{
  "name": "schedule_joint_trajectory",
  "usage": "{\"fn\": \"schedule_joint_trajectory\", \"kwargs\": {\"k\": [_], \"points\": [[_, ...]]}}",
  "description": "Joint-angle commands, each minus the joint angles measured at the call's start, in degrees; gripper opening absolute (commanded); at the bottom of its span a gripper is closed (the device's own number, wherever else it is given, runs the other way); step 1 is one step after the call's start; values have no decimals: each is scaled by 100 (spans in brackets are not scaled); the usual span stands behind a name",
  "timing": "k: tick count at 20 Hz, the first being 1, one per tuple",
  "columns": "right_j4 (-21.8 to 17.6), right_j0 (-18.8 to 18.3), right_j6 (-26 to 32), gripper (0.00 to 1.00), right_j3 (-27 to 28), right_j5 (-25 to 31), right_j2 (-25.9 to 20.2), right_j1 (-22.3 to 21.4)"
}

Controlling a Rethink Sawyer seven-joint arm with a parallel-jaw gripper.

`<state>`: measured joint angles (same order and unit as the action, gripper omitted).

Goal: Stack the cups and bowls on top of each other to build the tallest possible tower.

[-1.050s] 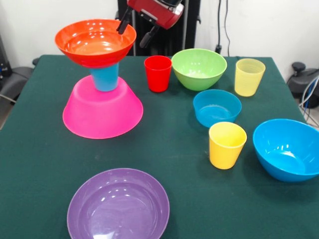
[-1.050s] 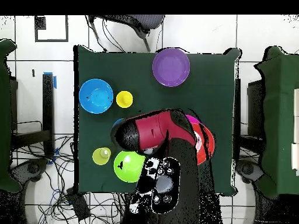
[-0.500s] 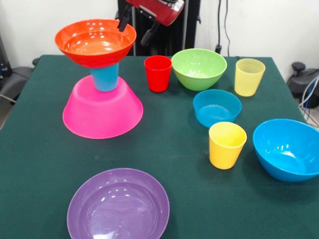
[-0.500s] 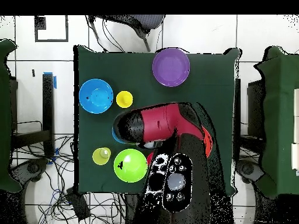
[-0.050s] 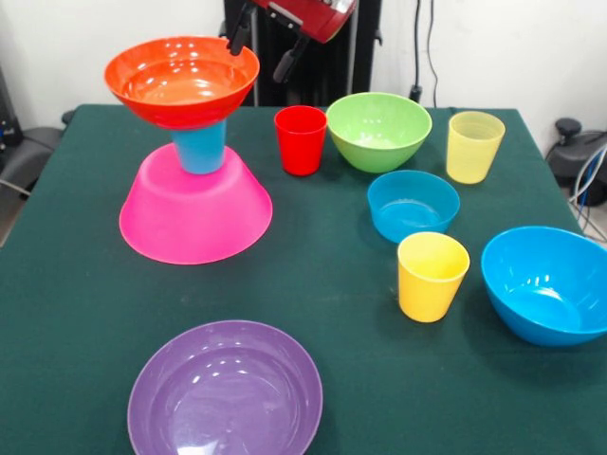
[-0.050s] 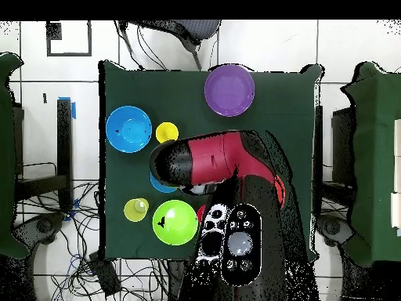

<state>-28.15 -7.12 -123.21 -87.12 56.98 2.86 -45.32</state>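
Closest to the front camera, the purple bowl (image 5: 225, 391) sits upright on the green table (image 5: 66, 313), near the front edge. Off to the right, the larger blue bowl (image 5: 548, 282) is open side up, and just beside it stands the solid yellow cup (image 5: 432, 275). Behind that cup is the small blue bowl (image 5: 413, 204), close but apart from it.

To the left, in the middle of the table, rises the tower (image 5: 190, 142): the pink bowl (image 5: 194, 213) lies upside down as the base, a blue cup (image 5: 201, 147) stands on its flat bottom, and the orange bowl (image 5: 181, 80) sits open side up on that cup, level and wider than it.

Further back stand the red cup (image 5: 301, 138), the green bowl (image 5: 378, 129) just to its right, and the pale yellow cup (image 5: 473, 146) well over to the right.

At the back, the gripper (image 5: 266, 43) hangs at the top edge, its two dark fingers (image 5: 237, 36) spread apart and holding nothing; one finger tip sits just by the orange bowl's far rim. From above, the red arm (image 6: 207, 161) covers most of the tower.
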Motion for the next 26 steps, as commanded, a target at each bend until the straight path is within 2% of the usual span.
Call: {"fn": "schedule_joint_trajectory", "kwargs": {"k": [1,7,20,26], "points": [[184,-155,845,100,240,448,-664,90],[303,-230,762,100,398,464,-715,129],[533,-320,562,100,1220,688,-729,459],[598,-337,488,100,1246,477,-703,468]]}}
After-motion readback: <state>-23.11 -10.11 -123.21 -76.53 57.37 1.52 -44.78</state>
